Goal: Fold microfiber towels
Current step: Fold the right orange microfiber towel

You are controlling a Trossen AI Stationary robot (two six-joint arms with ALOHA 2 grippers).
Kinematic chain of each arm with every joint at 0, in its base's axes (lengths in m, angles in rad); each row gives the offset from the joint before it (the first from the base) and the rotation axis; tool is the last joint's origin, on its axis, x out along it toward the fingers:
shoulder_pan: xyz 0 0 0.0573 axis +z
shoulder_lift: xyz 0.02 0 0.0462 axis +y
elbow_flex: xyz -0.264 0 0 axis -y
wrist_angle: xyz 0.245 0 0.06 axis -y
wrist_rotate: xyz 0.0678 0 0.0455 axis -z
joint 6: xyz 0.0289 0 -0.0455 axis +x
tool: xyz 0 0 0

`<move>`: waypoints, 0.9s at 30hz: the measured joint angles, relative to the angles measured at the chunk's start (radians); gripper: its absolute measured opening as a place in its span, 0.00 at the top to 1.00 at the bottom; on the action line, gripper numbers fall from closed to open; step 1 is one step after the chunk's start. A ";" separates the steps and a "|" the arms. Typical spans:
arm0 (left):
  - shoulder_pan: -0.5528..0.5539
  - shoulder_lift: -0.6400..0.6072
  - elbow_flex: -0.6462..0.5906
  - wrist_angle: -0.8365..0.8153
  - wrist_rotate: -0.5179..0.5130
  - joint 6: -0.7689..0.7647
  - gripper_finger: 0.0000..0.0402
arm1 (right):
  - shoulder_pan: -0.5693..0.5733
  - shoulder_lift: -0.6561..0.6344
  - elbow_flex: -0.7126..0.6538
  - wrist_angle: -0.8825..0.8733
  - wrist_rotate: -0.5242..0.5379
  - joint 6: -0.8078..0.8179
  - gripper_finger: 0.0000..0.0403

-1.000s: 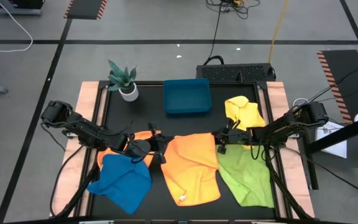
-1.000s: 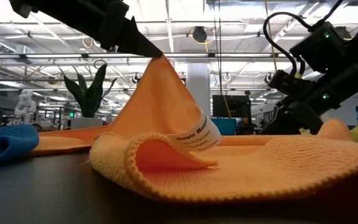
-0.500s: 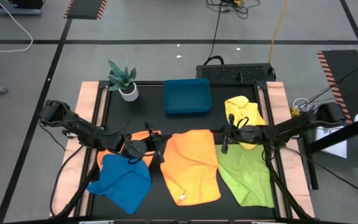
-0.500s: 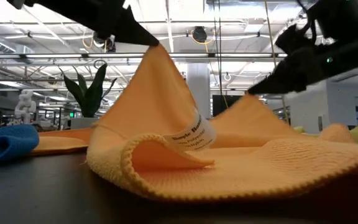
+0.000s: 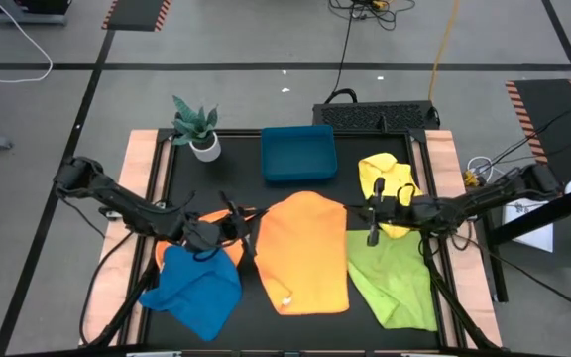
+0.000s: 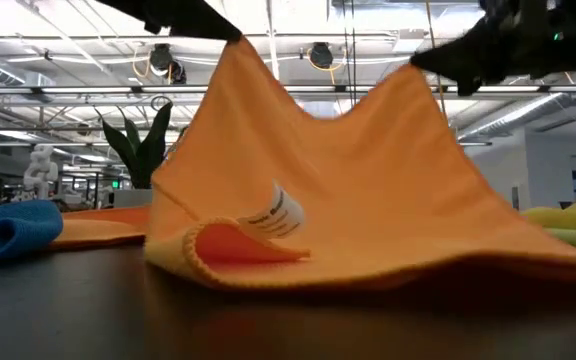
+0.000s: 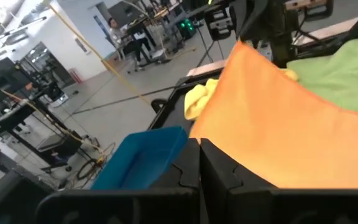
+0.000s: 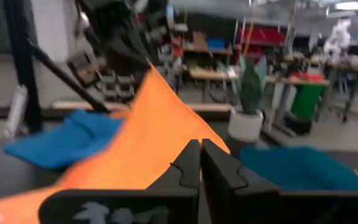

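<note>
Both arms reach inward from opposite sides, stretched low and long. The left end effector [image 5: 249,230] and the right end effector [image 5: 371,220] are raised, fingers pressed together, each pinching a corner of the orange towel [image 5: 305,253].

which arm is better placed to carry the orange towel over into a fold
Neither alone. The left gripper and right gripper are each shut on a far corner of the orange towel, lifted level in the low view, so both should probably move together toward its near edge.
</note>
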 joint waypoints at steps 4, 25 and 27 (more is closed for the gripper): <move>-0.033 -0.022 0.029 0.023 0.000 0.011 0.99 | 0.051 -0.053 0.038 0.001 -0.038 -0.008 1.00; -0.395 -0.024 0.337 0.024 0.003 -0.058 1.00 | 0.467 -0.012 0.276 0.009 -0.263 0.084 1.00; -0.411 -0.023 0.357 0.023 0.002 -0.063 1.00 | 0.500 -0.002 0.306 0.009 -0.263 0.068 1.00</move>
